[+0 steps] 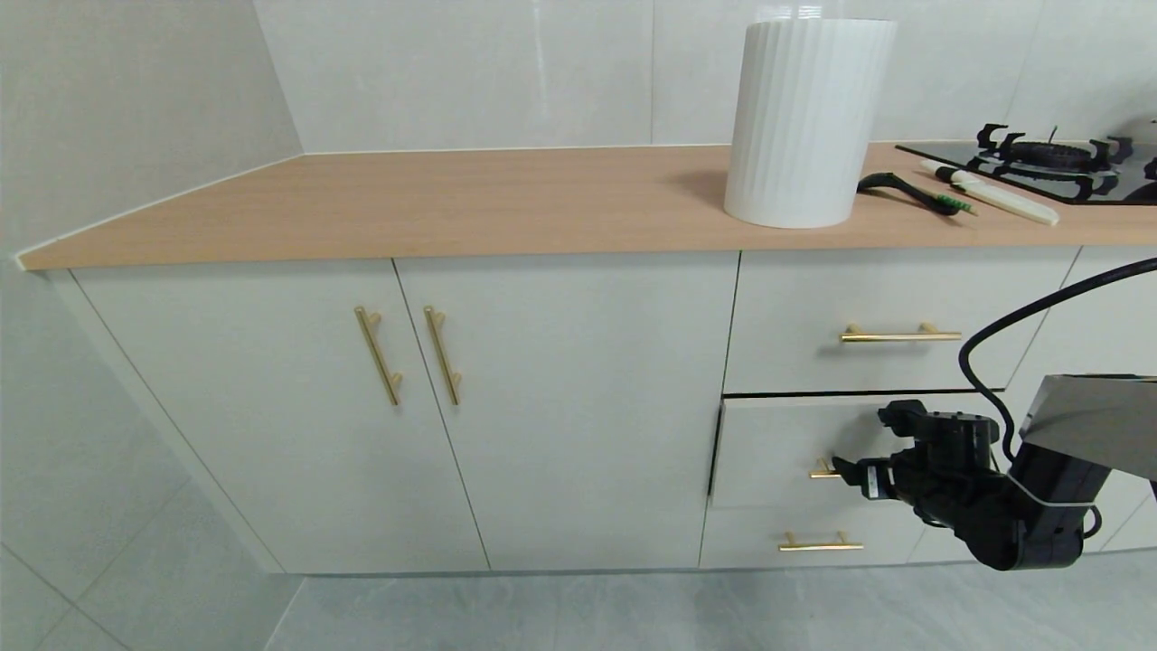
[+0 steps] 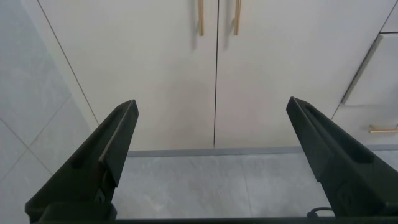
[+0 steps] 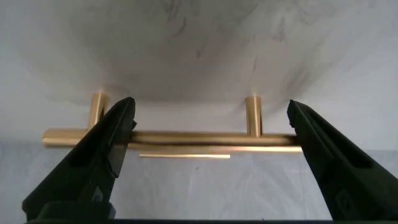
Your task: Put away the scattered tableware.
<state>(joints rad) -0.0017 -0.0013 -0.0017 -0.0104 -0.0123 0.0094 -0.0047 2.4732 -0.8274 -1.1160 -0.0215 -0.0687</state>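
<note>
Tableware lies on the wooden counter beside the tall white ribbed container: a curved black utensil, one end lost at the container's edge, and a long white piece too small to identify, near the black gas hob cut off at the frame edge. Right tool sits at the middle white drawer, fingers spread apart either side of its brass bar handle, hiding most of it in the head view. Left tool hangs low, fingers wide apart, facing white cabinet doors.

Right end effector matte black, blocky; looping black cable; silver-grey arm panel.
</note>
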